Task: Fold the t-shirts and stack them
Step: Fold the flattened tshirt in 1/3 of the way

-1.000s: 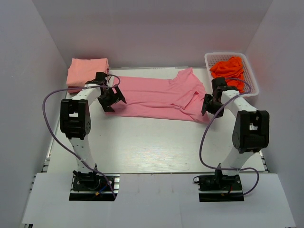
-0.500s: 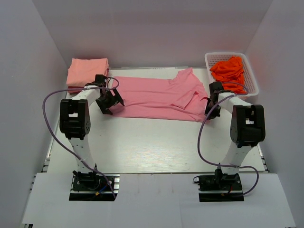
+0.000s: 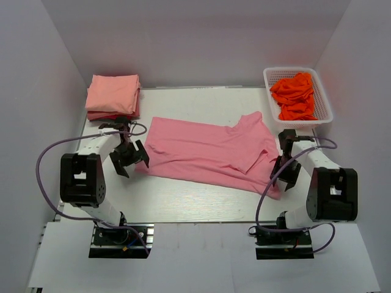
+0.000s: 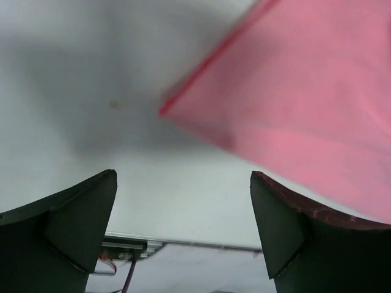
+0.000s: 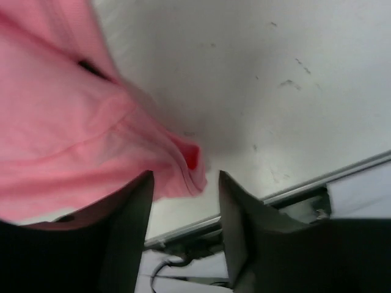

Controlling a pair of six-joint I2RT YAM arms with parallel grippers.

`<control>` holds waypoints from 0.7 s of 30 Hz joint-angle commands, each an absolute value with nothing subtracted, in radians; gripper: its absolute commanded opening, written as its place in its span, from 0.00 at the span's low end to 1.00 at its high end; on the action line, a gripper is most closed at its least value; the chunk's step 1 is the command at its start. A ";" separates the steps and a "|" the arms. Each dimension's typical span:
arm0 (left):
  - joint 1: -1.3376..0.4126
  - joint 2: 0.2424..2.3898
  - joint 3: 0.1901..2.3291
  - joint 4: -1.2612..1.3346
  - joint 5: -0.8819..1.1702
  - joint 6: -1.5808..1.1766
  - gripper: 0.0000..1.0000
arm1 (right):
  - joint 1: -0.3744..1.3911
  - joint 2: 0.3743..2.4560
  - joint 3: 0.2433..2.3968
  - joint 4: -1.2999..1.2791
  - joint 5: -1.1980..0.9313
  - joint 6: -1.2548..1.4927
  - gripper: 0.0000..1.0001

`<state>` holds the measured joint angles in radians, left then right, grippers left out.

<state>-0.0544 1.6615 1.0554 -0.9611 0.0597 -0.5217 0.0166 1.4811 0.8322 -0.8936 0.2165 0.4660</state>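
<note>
A rose-pink t-shirt lies spread out across the middle of the table, collar end to the right. My left gripper stands wide open at its left corner, with nothing between the fingers. At the shirt's lower right my right gripper is open; a bunched hem lies loose just beyond its fingertips. Folded salmon-peach t-shirts are stacked at the back left over a redder one. Orange-red t-shirts fill the basket.
The white lattice basket stands at the back right corner. The table's near edge with its metal rail runs just below both grippers. White walls close in the back and sides. Purple cables loop beside each arm.
Both arms drew back toward the near edge, and the pink shirt slid with them toward the front. The right gripper closed on its hem, then opened again.
</note>
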 commanded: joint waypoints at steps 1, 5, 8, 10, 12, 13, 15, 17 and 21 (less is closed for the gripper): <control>-0.057 1.551 1.145 -1.014 0.069 -0.506 1.00 | 0.015 1.385 0.985 -0.995 0.201 0.395 0.56; -0.057 1.563 1.317 -1.037 0.100 -0.482 1.00 | 0.054 1.388 1.151 -1.006 0.167 0.330 0.86; -0.057 1.608 1.416 -1.014 0.089 -0.472 1.00 | 0.089 1.391 1.151 -0.919 -0.042 0.317 0.88; -0.046 1.649 1.477 -1.003 0.089 -0.463 1.00 | 0.118 1.388 1.105 -0.823 -0.198 0.342 0.88; -0.046 1.681 1.546 -1.003 0.055 -0.463 1.00 | 0.162 1.388 1.025 -0.784 -0.231 0.365 0.90; -0.046 1.707 1.563 -1.003 0.055 -0.463 1.00 | 0.169 1.387 0.993 -0.744 -0.250 0.379 0.90; -0.046 1.729 1.588 -0.994 0.077 -0.463 1.00 | 0.196 1.359 0.947 -0.683 -0.267 0.400 0.90; -0.046 1.747 1.621 -0.973 0.099 -0.463 1.00 | 0.207 1.382 0.904 -0.629 -0.308 0.426 0.90; -0.046 1.790 1.641 -0.973 0.109 -0.463 1.00 | 0.241 1.449 0.852 -0.493 -0.388 0.463 0.90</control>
<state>-0.0525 1.7958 1.5997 -0.9833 0.0868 -0.4740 0.2214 1.4178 0.8745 -0.6537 -0.2810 0.4210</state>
